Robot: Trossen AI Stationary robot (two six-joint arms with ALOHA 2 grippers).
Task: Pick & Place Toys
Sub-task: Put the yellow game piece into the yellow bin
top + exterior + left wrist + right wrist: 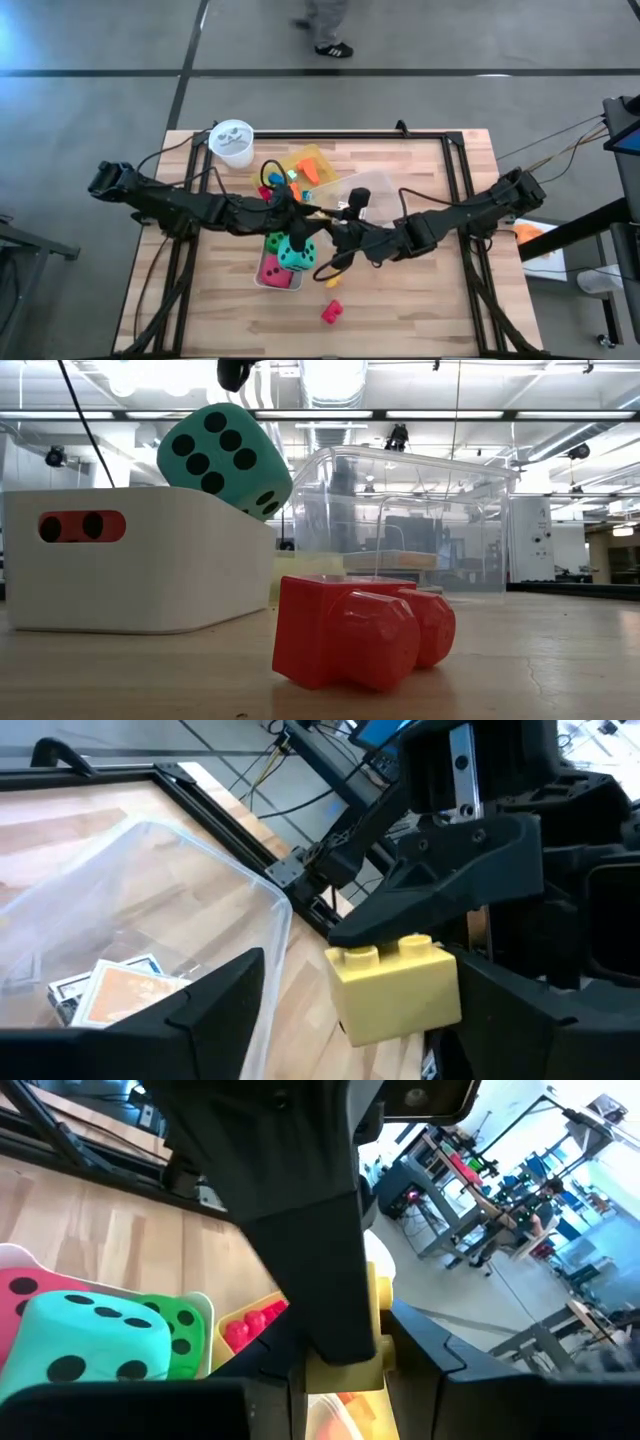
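Mid-surface, the right gripper (440, 935) held a small yellow plastic block (397, 988) clamped in its fingers, between the left gripper's (340, 1020) spread fingers. A clean handover probably needed the left to close squarely before release. The clear plastic box (215, 910) and teal dotted die (297, 254) crowded nearby.

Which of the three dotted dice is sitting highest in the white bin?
The teal die. It rides tilted above the white bin's rim, on top of the others, while the red die only shows through the handle slot lower down.
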